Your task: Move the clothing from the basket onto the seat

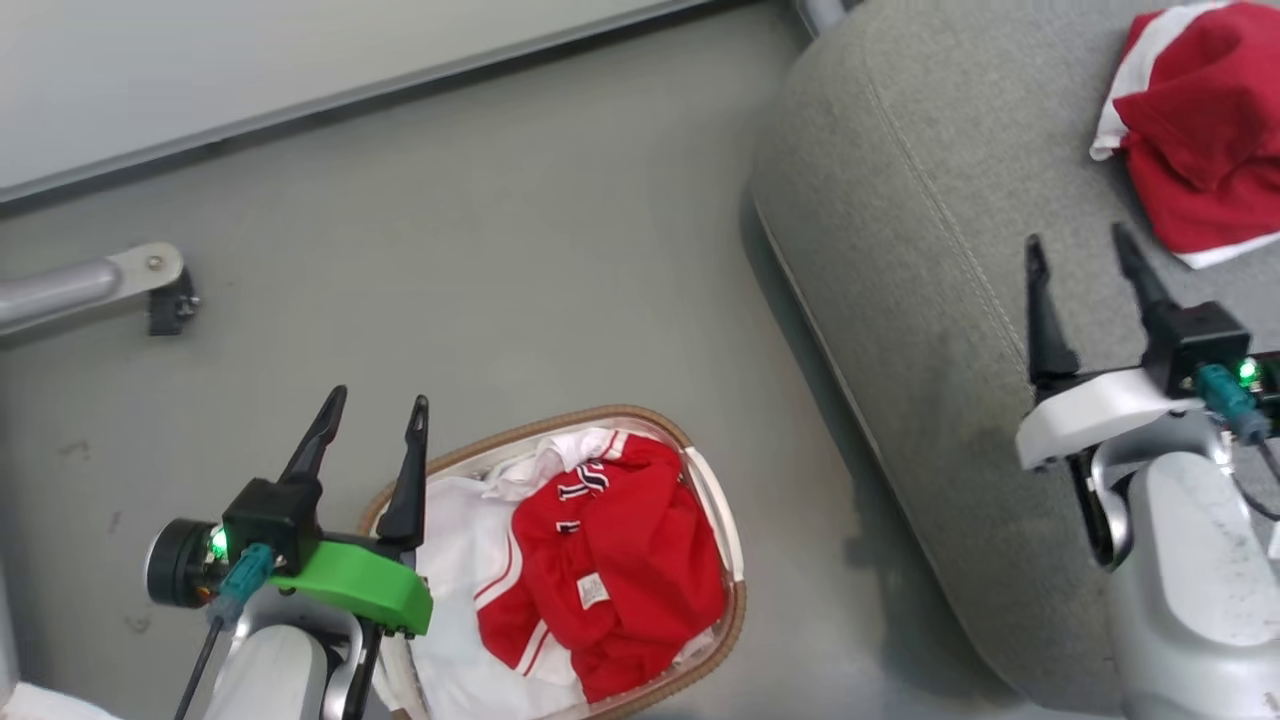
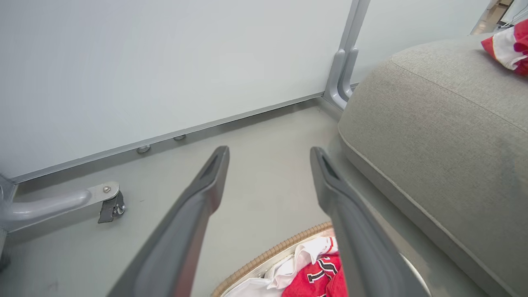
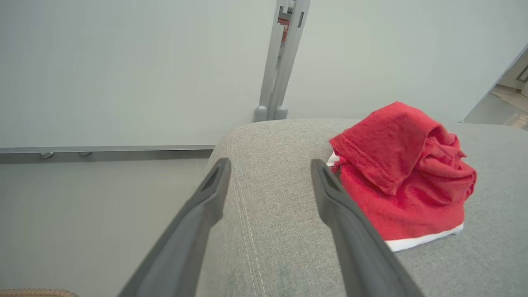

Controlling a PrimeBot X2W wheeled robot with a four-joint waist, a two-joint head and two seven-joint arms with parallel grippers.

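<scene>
A red and white jersey (image 1: 610, 560) lies bunched in the oval basket (image 1: 733, 590) on the floor, and shows again as clothing (image 2: 313, 276) at the bottom of the left wrist view. My left gripper (image 1: 378, 408) hangs open and empty over the basket's left rim (image 2: 268, 255). Another red garment (image 1: 1200, 130) rests crumpled on the grey seat (image 1: 900, 250). My right gripper (image 1: 1078, 240) stands open above the seat, just left of that garment (image 3: 404, 177), not touching it.
A pale wall panel with a metal base rail (image 1: 350, 90) runs along the far side. A grey frame leg with a caster (image 1: 150, 285) lies on the floor at left. An upright post (image 3: 282, 62) stands behind the seat (image 3: 268, 231).
</scene>
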